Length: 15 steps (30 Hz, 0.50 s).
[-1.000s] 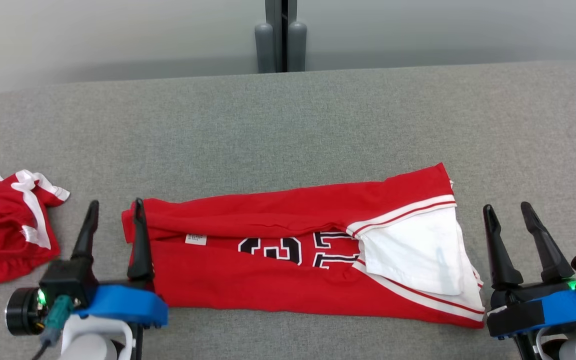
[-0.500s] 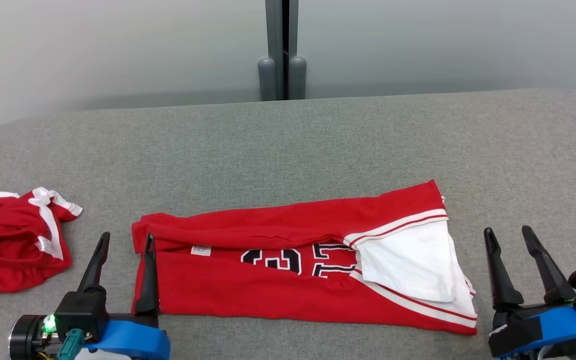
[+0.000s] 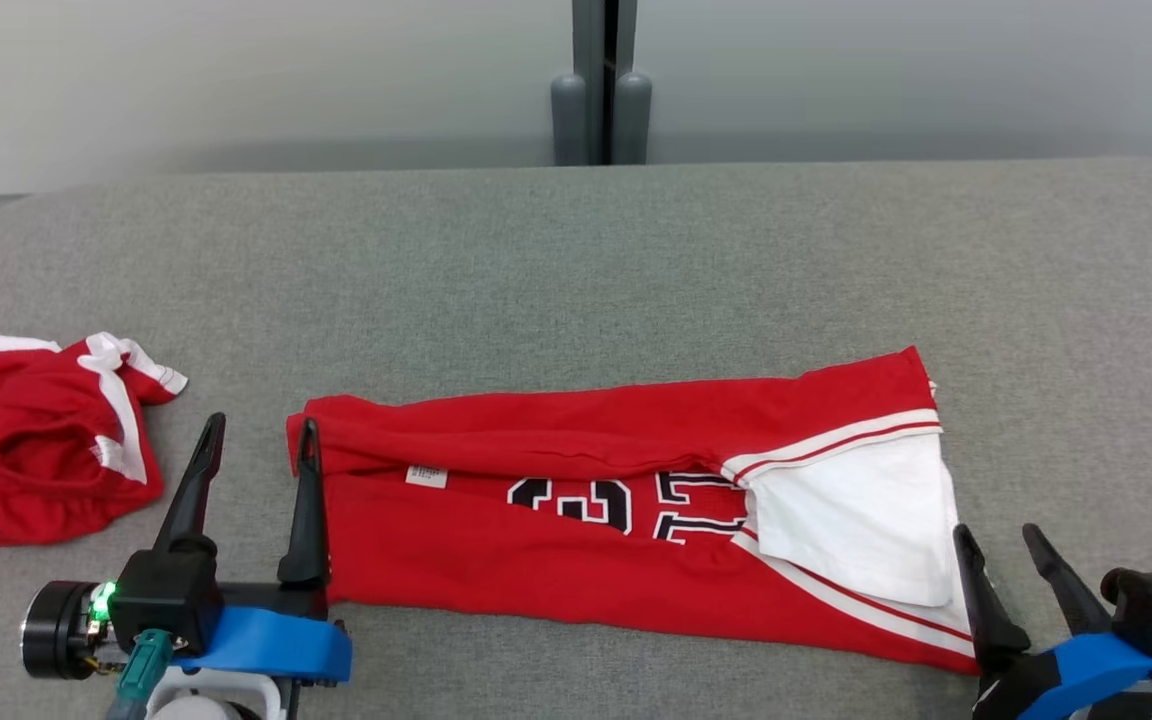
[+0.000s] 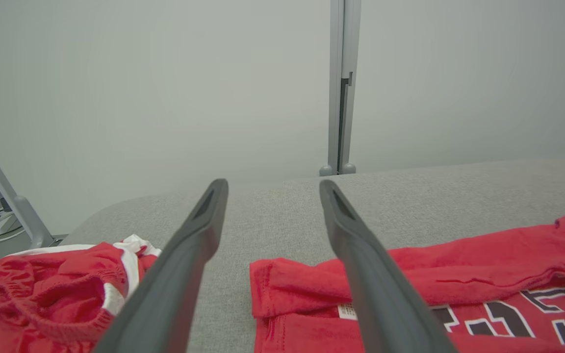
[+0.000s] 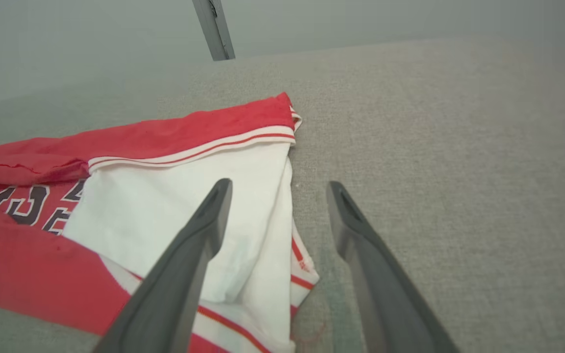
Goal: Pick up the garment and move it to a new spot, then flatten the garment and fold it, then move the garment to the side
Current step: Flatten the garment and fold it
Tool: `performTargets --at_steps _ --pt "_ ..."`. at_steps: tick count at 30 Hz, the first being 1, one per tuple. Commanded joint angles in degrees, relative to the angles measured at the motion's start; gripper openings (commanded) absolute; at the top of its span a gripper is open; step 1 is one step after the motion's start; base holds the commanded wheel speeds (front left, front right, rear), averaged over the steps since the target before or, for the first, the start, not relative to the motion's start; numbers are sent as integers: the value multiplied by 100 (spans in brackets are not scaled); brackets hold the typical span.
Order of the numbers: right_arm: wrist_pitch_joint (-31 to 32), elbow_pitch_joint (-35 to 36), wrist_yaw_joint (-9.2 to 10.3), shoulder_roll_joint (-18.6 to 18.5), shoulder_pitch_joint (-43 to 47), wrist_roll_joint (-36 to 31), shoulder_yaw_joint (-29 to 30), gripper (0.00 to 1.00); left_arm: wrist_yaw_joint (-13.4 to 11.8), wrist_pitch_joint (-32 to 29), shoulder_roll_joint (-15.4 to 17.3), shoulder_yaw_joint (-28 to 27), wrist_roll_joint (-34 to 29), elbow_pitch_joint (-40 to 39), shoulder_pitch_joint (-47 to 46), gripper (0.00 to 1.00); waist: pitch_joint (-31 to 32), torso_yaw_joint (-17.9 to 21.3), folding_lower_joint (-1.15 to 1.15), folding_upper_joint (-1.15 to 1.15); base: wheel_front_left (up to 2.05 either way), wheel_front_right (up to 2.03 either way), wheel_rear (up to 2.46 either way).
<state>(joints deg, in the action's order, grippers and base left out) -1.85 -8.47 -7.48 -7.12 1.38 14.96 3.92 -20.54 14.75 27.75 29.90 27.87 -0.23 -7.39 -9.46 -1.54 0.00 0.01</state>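
The garment is a red jersey with black numerals and a white panel at its right end. It lies folded in a long strip across the grey padded table. My left gripper stands open at its left end, with the inner finger over the garment's left edge and nothing between the fingers. My right gripper is open at the near right corner. In the right wrist view the right gripper straddles the edge of the white panel. In the left wrist view the left gripper holds nothing.
A second crumpled red and white garment lies at the table's left edge, left of my left gripper, and it is also the bundle. A grey post stands behind the table's far edge against a pale wall. Bare grey surface lies beyond the jersey.
The head camera has shifted. My right gripper has drawn back toward the near edge and slightly left, now at the garment's right corner. The left gripper keeps its place at the left end.
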Motion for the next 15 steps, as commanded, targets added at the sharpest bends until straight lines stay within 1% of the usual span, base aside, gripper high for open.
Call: performTargets --at_steps 1,7,9,10,11,12,13,15 --pt "-34 -289 -3 -54 -209 47 -8 100 44 34 -73 -61 -96 -61 -166 100 -195 -180 0 -1 0 0 0" --pt "-31 -1458 -3 -155 -674 187 -73 100 186 46 -293 -284 -384 -193 -337 100 -396 -441 0 -1 0 0 0" --pt "14 -1769 -3 -177 -801 293 -210 100 244 48 -374 -381 -490 -224 -333 100 -423 -514 0 -1 0 0 0" --pt "89 -1902 -5 -171 -817 383 -331 77 282 48 -414 -437 -545 -228 -323 100 -429 -545 0 -1 0 0 0" --pt "141 -1989 -12 -186 -840 463 -448 42 308 47 -448 -481 -582 -231 -304 100 -430 -560 0 -1 0 0 0" --pt "112 -2044 -18 -214 -864 534 -536 15 342 48 -480 -524 -614 -229 -272 100 -428 -575 0 -1 0 0 0" --pt "106 -2092 -18 -234 -884 609 -613 0 378 48 -515 -574 -649 -224 -239 100 -423 -583 0 -1 0 0 0" --pt "62 -2116 -18 -262 -903 677 -678 0 398 48 -549 -630 -676 -217 -219 100 -416 -589 0 -1 0 0 0"
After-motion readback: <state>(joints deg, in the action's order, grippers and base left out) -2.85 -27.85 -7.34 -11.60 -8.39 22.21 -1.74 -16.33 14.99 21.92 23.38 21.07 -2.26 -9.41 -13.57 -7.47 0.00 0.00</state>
